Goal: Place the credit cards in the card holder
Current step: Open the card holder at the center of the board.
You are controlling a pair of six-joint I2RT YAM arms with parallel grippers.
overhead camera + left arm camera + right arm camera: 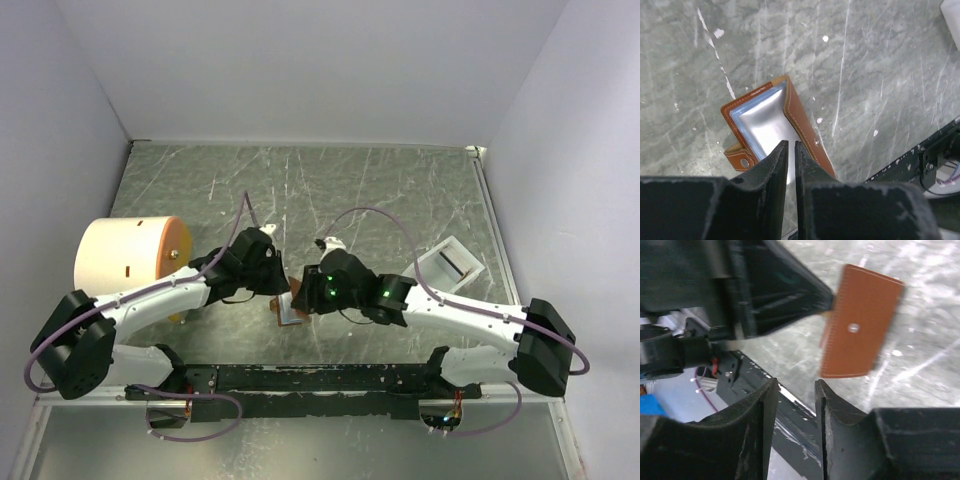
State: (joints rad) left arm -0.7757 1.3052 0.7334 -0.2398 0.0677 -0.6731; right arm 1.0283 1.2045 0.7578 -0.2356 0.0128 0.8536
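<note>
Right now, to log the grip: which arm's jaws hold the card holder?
Neither: the left gripper's jaws are nearly together, not holding the card holder; the right gripper stands open, empty.

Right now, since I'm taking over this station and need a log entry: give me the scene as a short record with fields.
card holder: open, brown leather, pale lining showing
left gripper: jaws nearly together, not holding the card holder
right gripper: jaws apart, nothing between them
credit cards: none visible
white tray: table's right side
cream cylinder: table's left side
</note>
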